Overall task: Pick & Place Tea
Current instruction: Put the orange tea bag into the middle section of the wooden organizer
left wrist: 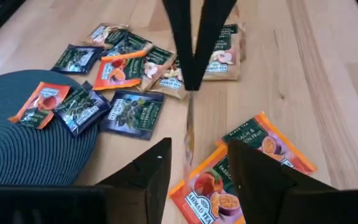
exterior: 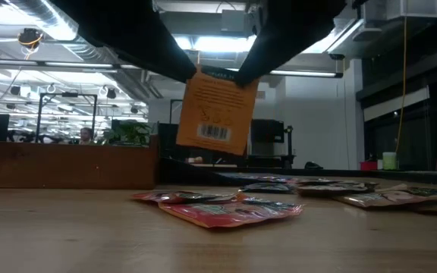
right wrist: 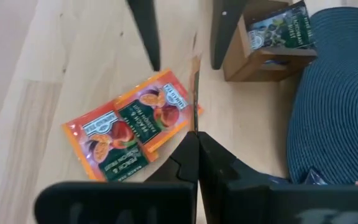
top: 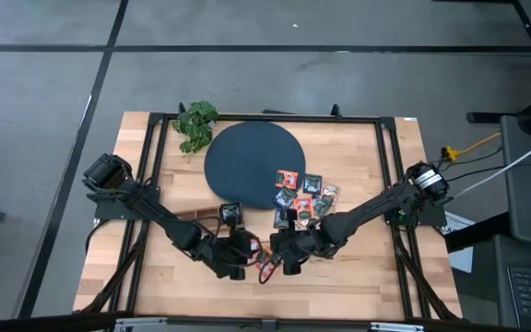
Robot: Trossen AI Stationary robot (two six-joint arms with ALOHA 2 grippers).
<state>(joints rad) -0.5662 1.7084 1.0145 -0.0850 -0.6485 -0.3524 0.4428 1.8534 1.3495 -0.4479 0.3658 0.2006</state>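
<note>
Above table front, right pincer [right wrist: 196, 138] pinching orange sachet [exterior: 217, 111] upright — left pincer [left wrist: 194, 167] spread.

An orange sachet [exterior: 215, 111] (barcode printed on its back) hangs above orange-red sachets [right wrist: 132, 127]; dark blue sachets [left wrist: 132, 112] border a ribbed blue-grey mat [top: 252, 159].

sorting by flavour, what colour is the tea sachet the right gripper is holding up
Orange sachet, barcode on its back; the low view shows it best.
</note>
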